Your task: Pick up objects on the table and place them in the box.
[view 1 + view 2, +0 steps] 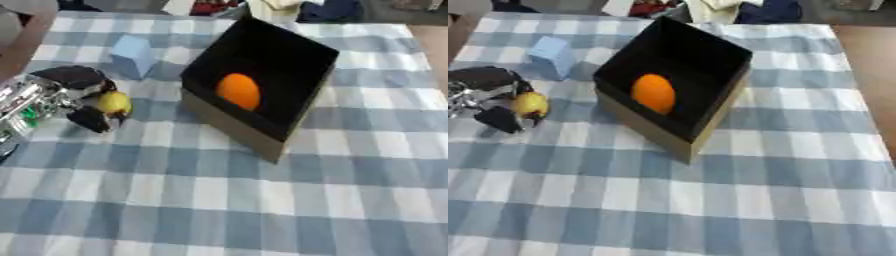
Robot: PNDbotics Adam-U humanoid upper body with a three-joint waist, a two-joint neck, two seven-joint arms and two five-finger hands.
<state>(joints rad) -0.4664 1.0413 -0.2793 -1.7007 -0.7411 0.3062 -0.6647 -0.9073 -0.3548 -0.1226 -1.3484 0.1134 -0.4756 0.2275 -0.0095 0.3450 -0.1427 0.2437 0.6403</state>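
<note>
Orange ball [239,91] already in the box [302,107]; left hand [83,97] curled round a yellow fruit [114,102], blue block [134,54] left.

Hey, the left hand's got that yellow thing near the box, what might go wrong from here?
1. The left hand pinches the small yellow object only at its fingertips, so it may slip out during the carry.
2. The box has a tall near wall; a low swing could knock it.
3. The orange object already inside could be struck by the drop.
</note>
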